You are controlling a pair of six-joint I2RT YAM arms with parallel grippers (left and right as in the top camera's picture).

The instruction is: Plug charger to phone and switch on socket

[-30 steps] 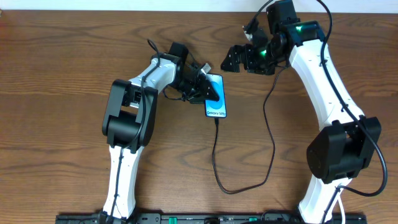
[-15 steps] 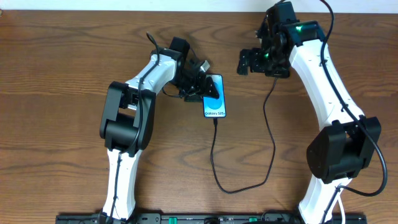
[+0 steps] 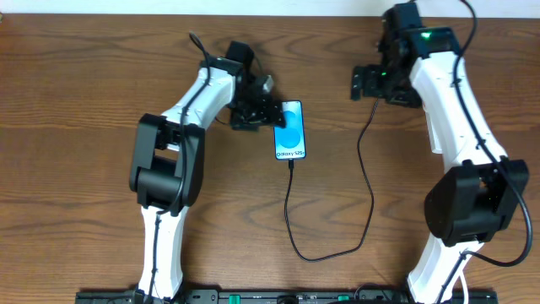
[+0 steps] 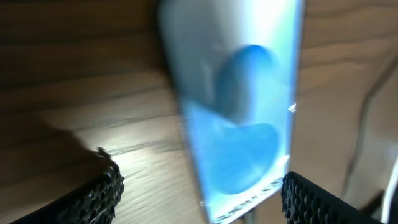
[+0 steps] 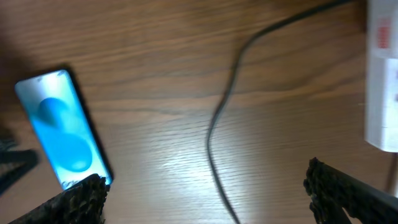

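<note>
The phone (image 3: 290, 132) lies flat on the wooden table, its blue screen up, and shows in both wrist views (image 4: 239, 118) (image 5: 61, 127). The charger (image 3: 369, 203), a thin black cable, runs from the phone's lower end in a loop toward the right arm, and crosses the right wrist view (image 5: 217, 124). My left gripper (image 3: 263, 110) (image 4: 200, 186) stands open just left of the phone, gripping nothing. Farther right, my right gripper (image 3: 364, 84) (image 5: 204, 180) hangs open over the cable. The socket (image 5: 381, 74) shows at the right wrist view's right edge; overhead, the right arm hides part of it.
Bare wood surrounds the phone on all sides. The cable's loop reaches toward the table's front edge (image 3: 308, 257). Both arm bases stand along the near edge.
My left gripper has opened and drawn back to the left off the phone, which stays put with the cable in it. My right arm has swung to the right, gripper still open.
</note>
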